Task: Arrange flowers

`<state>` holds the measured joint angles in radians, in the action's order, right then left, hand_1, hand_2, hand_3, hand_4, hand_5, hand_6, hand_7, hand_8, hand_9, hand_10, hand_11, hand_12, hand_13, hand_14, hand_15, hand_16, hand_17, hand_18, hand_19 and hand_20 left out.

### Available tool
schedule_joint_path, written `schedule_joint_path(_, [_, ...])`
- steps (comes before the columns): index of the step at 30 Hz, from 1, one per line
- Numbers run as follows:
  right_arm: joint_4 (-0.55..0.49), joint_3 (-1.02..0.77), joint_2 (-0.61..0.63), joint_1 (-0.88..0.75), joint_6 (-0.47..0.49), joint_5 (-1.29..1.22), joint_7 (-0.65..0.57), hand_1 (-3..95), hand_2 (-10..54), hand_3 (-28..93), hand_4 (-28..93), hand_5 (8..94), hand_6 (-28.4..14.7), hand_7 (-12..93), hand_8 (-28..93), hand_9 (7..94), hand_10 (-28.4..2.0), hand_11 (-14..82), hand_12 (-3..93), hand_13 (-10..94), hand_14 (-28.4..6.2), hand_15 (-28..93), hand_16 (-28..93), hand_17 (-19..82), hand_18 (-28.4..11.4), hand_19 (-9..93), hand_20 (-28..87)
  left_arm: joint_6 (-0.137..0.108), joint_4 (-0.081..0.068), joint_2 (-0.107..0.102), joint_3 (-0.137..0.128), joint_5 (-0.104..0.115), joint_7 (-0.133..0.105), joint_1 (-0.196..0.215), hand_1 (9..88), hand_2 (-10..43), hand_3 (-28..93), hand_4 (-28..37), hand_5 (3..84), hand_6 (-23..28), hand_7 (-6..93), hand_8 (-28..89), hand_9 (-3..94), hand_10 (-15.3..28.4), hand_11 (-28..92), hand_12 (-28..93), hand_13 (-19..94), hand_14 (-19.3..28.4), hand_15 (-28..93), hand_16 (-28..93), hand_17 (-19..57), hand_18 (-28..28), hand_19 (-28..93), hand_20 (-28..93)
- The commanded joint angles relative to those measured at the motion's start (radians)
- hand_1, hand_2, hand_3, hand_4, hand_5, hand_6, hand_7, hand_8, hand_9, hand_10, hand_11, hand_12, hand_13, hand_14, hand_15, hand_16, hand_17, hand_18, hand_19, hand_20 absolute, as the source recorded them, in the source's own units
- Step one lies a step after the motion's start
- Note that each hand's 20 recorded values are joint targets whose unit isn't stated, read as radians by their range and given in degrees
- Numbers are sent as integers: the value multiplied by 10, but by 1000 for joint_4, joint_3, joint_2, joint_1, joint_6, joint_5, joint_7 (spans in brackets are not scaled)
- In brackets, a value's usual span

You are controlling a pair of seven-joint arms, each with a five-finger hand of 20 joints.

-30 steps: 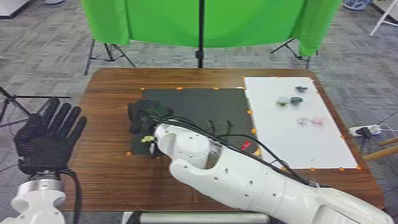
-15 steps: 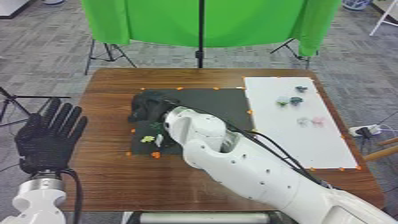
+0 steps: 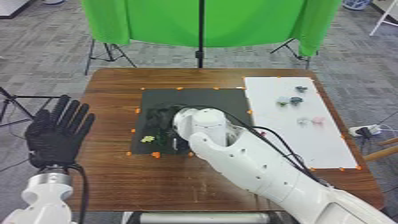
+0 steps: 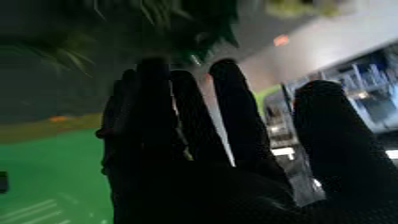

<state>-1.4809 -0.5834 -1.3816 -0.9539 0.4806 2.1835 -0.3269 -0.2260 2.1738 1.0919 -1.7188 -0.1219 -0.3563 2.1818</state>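
In the head view my right hand (image 3: 163, 116) is over the left part of the black mat (image 3: 226, 100), partly hidden by its own arm. A yellow flower (image 3: 148, 139) lies on the mat just nearer than this hand. In the right wrist view my right hand (image 4: 240, 175) has straight fingers, holding nothing visible; green foliage (image 4: 191, 30) and a yellow flower (image 4: 302, 7) appear beyond the fingertips. My left hand (image 3: 55, 137) is open beside the table's left edge. On the white sheet (image 3: 298, 145) are a dark blue flower (image 3: 301, 89), a teal one (image 3: 296, 100) and a pink one (image 3: 317, 120).
Orange tape marks (image 3: 155, 155) edge the mat on the brown table (image 3: 120, 175). A pale green flower (image 3: 282, 101) and a whitish one (image 3: 303, 120) share the white sheet. A green cloth (image 3: 258, 25) hangs behind the table.
My right hand has moved from the mat's left edge towards its middle, with the arm shifting right. The left hand has moved slightly right and away from the robot.
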Motion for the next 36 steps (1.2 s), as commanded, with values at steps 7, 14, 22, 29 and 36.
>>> schedule_joint_path(7, [4, 6, -11, -1, 34, -39, -115, 199, 154, 776, -241, 486, -139, 60, -96, 427, -224, 179, 186, 261, -221, 675, 149, 152, -217, 777, 474, -2, -7, 7, 14, -4, 20, 1, 248, 144, 815, -282, 412, 82, 74, -73, 317, 131, 133, 106, 258, 129, 246, -30, -40, 121, 221, 143])
schedule_joint_path(14, [-34, 19, 6, -4, 32, -56, -106, 203, 148, 780, -240, 496, -103, 86, -91, 424, -224, 174, 181, 266, -221, 675, 141, 150, -220, 775, 466, -4, -6, 7, 9, -4, 19, 6, 250, 144, 814, -283, 413, 81, 77, -74, 318, 132, 135, 106, 258, 129, 246, -30, -40, 122, 222, 143])
schedule_joint_path(22, [-56, 21, 9, -9, 20, -78, -109, 212, 143, 777, -240, 515, -90, 102, -100, 425, -209, 148, 163, 292, -216, 659, 135, 152, -226, 772, 462, -7, -7, 8, 11, -2, 26, 5, 251, 144, 815, -283, 415, 83, 78, -74, 319, 134, 138, 106, 259, 130, 249, -30, -40, 121, 223, 143])
schedule_joint_path(29, [-92, 12, 27, -14, -28, -95, -109, 215, 134, 774, -240, 506, -59, 107, -100, 404, -222, 132, 162, 293, -218, 656, 139, 153, -230, 771, 462, -15, -7, 12, 9, -1, 25, 8, 251, 144, 815, -283, 415, 83, 79, -74, 321, 134, 141, 106, 259, 130, 250, -31, -40, 121, 224, 143])
schedule_joint_path(36, [-100, -35, 33, -9, -76, -103, -109, 221, 99, 769, -236, 503, -32, 120, -107, 361, -240, 90, 150, 299, -226, 648, 141, 157, -231, 769, 458, -17, -4, 13, 5, -1, 17, 15, 251, 144, 817, -283, 416, 83, 80, -75, 320, 134, 139, 105, 259, 129, 249, -32, -39, 121, 223, 142])
